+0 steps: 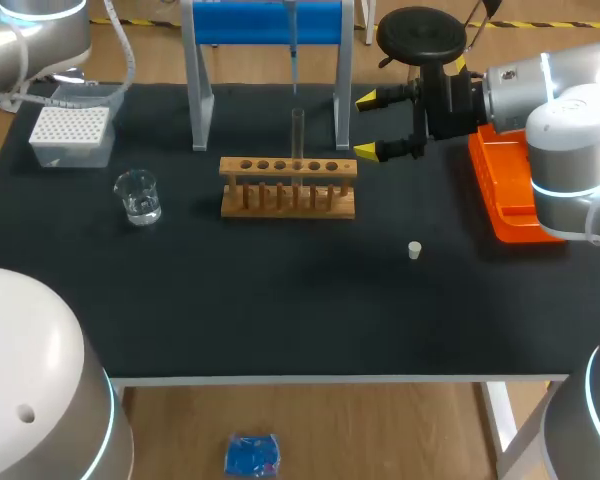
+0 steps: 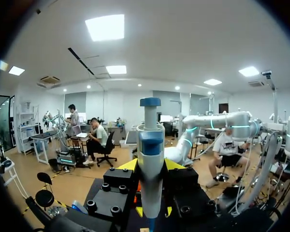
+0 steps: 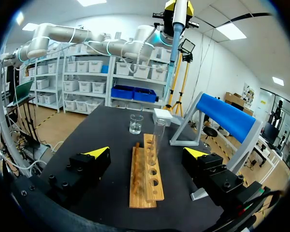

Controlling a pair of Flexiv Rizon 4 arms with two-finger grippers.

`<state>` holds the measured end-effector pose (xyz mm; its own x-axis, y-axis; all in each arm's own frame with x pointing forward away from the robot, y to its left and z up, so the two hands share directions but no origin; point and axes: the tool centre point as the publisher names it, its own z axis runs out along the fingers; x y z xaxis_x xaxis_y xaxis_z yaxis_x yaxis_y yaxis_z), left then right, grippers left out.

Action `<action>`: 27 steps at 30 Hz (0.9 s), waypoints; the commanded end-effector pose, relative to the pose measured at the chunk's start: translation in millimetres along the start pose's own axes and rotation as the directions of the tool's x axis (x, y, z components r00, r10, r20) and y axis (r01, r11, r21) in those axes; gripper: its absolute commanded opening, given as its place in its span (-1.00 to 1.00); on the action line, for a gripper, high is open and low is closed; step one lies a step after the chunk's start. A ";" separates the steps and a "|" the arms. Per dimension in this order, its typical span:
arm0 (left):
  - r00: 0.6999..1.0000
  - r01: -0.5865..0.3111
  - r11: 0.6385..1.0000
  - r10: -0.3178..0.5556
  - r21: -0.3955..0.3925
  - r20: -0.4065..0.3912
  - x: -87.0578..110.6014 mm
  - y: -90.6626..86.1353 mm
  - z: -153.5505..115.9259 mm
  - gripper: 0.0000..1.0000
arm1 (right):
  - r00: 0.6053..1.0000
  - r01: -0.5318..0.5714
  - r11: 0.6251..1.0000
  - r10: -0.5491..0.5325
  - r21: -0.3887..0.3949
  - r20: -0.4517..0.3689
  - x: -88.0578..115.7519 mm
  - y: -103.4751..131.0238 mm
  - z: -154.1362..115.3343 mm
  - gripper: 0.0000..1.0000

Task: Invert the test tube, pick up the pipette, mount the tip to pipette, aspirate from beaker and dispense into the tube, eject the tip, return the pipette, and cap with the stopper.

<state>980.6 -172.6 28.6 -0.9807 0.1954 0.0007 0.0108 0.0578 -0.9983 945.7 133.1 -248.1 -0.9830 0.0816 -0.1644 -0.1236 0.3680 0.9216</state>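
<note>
A clear test tube [image 1: 298, 135] stands upright in the wooden rack [image 1: 288, 187]. Straight above it hangs the pipette [image 1: 292, 50], tip down, held from above. In the left wrist view my left gripper [image 2: 151, 166] is shut on the pipette [image 2: 150, 145], whose white and blue body rises between the fingers. The right wrist view shows the same pipette [image 3: 176, 29] high over the tube [image 3: 158, 137] and rack [image 3: 146, 171]. My right gripper [image 1: 370, 125] stands open just right of the rack with nothing in it; in its own wrist view my right gripper [image 3: 147, 159] faces the rack's end. A white stopper [image 1: 415, 250] lies on the mat.
A glass beaker [image 1: 139, 196] with some liquid stands left of the rack, and a white tip box [image 1: 72, 133] sits at the back left. The blue pipette stand [image 1: 270, 25] rises behind the rack. An orange tray [image 1: 510, 190] lies under my right arm.
</note>
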 end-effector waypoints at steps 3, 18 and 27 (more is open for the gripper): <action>1.000 0.000 1.000 0.000 -0.001 -0.001 -0.3 -0.5 -0.2 -1.00 | 1.000 0.000 1.000 0.000 -0.001 -0.001 -0.1 -0.5 -0.4 1.00; 1.000 0.000 1.000 0.000 -0.001 -0.001 -0.3 -0.5 -0.2 -1.00 | 1.000 0.000 1.000 0.000 -0.001 -0.001 -0.1 -0.5 -0.4 1.00; 0.999 0.026 0.999 -0.025 0.033 -0.023 -3.9 23.0 -3.9 -1.00 | 1.000 0.000 1.000 0.000 -0.001 -0.001 -0.1 -0.5 -0.4 1.00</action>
<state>981.5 -168.7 11.3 -0.9781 0.2060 0.0280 -0.0201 0.0405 -0.9990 945.6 133.1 -248.1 -0.9830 0.0815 -0.1644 -0.1236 0.3680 0.9216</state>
